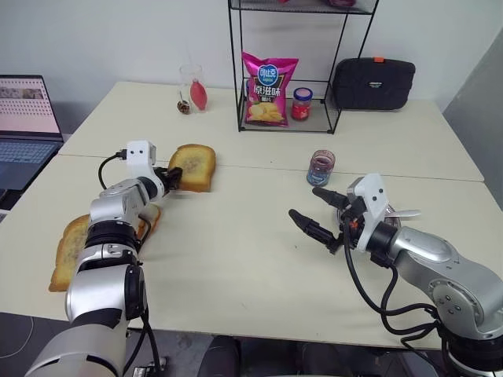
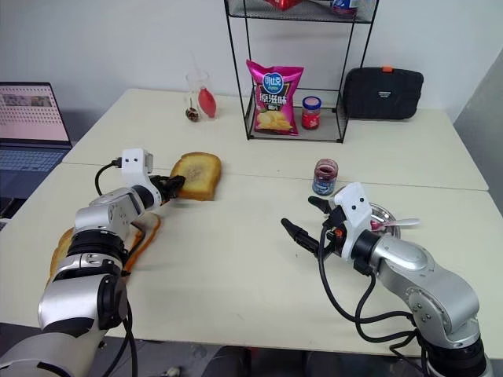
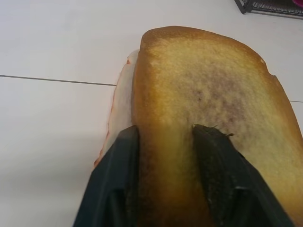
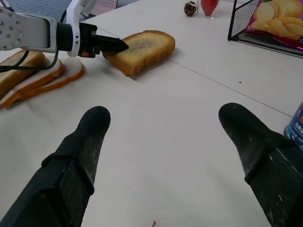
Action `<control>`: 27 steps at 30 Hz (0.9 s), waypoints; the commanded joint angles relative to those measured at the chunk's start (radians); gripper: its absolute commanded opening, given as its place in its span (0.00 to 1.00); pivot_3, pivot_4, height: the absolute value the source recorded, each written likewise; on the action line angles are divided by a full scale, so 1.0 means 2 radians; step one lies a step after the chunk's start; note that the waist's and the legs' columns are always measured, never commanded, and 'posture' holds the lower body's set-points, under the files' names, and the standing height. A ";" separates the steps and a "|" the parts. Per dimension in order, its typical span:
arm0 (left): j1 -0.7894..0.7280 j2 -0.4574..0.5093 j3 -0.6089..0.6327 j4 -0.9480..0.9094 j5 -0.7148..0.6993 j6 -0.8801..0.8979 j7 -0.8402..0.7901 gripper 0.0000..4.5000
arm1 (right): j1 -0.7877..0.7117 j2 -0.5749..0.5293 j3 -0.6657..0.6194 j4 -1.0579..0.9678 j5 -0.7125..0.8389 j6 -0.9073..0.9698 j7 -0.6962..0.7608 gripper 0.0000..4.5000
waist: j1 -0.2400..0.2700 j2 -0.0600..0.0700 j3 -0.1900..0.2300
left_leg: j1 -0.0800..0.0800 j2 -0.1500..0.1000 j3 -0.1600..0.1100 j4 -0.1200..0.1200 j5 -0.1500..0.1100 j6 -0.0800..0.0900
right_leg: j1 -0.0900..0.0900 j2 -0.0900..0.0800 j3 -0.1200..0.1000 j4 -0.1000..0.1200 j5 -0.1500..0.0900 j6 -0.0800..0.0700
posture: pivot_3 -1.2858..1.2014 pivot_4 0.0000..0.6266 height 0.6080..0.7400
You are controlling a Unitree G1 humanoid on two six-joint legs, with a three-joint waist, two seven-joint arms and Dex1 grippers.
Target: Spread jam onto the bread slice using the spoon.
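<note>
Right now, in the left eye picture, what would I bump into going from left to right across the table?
Laptop → stack of bread slices → left gripper shut on the bread slice → chip bag → jam → right gripper with jaws open → spoon.

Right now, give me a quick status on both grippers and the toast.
Left gripper shut on the bread slice. Right gripper open, empty, above the table. Jam and spoon untouched. Nothing in the way.
</note>
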 commanded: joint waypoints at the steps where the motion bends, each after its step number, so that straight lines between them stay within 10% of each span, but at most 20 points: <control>1: -0.010 0.001 -0.007 -0.013 0.005 -0.006 -0.010 0.17 | 0.001 -0.005 -0.011 -0.019 0.003 -0.011 0.001 1.00 | 0.000 0.000 0.000 | 0.000 0.000 0.000 0.000 0.000 0.000 | 0.000 0.000 0.000 0.000 0.000 0.000 | 0.52 0.24 1.00; 6: -0.021 0.005 -0.007 -0.013 0.007 -0.017 -0.014 0.01 | -0.002 -0.004 -0.014 -0.024 0.004 -0.014 -0.001 1.00 | 0.000 0.000 0.000 | 0.000 -0.001 0.000 0.000 0.000 0.000 | 0.000 -0.001 0.000 0.000 0.000 0.000 | 0.52 0.24 1.00; 16: -0.051 0.017 -0.002 -0.053 -0.022 0.015 -0.084 0.01 | 0.000 -0.014 -0.029 -0.035 0.015 -0.008 0.002 1.00 | -0.003 0.000 0.000 | 0.000 -0.001 -0.001 0.000 0.000 0.000 | 0.000 -0.001 0.000 0.001 0.000 0.000 | 0.52 0.24 1.00; 27: 0.022 0.074 -0.095 -0.344 -0.155 0.260 -0.328 0.01 | 0.071 -0.094 -0.128 -0.099 0.129 0.031 0.038 1.00 | -0.003 0.000 0.002 | -0.001 -0.001 -0.001 0.000 0.000 0.000 | 0.000 -0.001 0.000 0.000 0.000 0.000 | 0.52 0.24 1.00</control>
